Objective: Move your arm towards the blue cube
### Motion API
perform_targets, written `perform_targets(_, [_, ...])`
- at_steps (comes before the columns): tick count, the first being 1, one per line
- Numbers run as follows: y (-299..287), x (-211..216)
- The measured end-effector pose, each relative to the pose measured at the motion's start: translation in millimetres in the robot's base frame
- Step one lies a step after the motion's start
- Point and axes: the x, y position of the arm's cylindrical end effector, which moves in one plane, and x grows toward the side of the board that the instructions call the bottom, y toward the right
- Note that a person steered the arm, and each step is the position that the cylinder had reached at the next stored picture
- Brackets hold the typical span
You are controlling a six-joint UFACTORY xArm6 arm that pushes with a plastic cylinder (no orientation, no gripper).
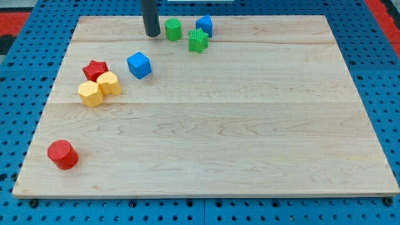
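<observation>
A: Board [206,156] checked near to far. Red cylinder [62,154] sat at the view's bottom left; further up, two yellow blocks [100,89] touched a red star [95,69].

B: Target?

A: Blue cube [139,65] lay just right of the star. My tip [152,34] stood beyond it, near the view's top, beside a green cylinder [173,29]. No fingers on this rod, nothing held.

B: Progress?

A: Near, not touching; a short approach remained, I judged.

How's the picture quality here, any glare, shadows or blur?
Camera view: even, soft light, no glare on the board; only faint short shadows under the blue cube and red cylinder; blocks look sharp; my tip is crisp, its rod cut off at the view's top.
</observation>
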Motion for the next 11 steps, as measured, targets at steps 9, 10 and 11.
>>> perform_targets(9, [-5, 174])
perform_targets(10, [-14, 161])
perform_targets(11, [-14, 113])
